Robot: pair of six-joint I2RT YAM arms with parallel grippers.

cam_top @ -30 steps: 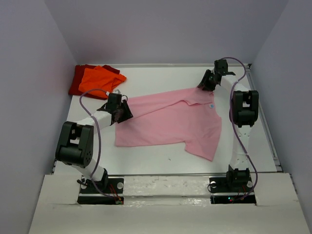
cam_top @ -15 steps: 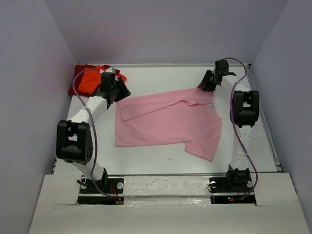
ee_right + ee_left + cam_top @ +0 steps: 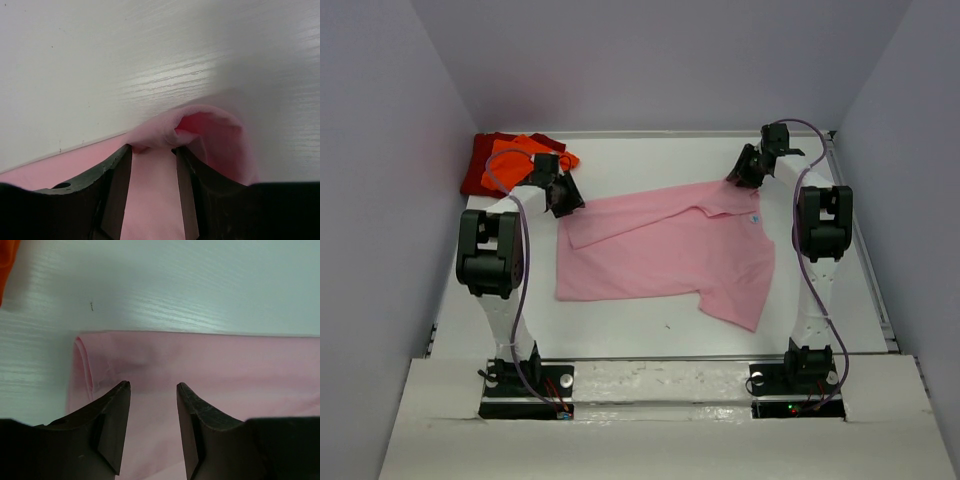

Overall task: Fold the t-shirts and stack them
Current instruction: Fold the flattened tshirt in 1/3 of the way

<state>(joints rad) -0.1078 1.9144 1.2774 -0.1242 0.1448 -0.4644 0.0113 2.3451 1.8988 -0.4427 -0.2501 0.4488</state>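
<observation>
The light pink t-shirt (image 3: 670,250) lies spread in the middle of the table, with its pale neck label (image 3: 756,217) at the right. My left gripper (image 3: 563,197) is open over the shirt's far left folded corner (image 3: 85,365), with pink cloth below the jaws (image 3: 153,385). My right gripper (image 3: 742,172) is at the shirt's far right corner. Its jaws (image 3: 152,147) stand apart, and a raised hump of pink cloth (image 3: 215,130) bunches at the tips. The orange t-shirt (image 3: 515,158) lies on the dark red one (image 3: 478,160) at the far left.
The orange and dark red shirts sit against the left wall, just beyond my left gripper; an orange edge (image 3: 6,265) shows in the left wrist view. White walls close the table (image 3: 650,155) at back and sides.
My left gripper went from the shirt's left edge toward the orange shirt, then came back to the pink shirt's far left corner. The right gripper has not moved.
</observation>
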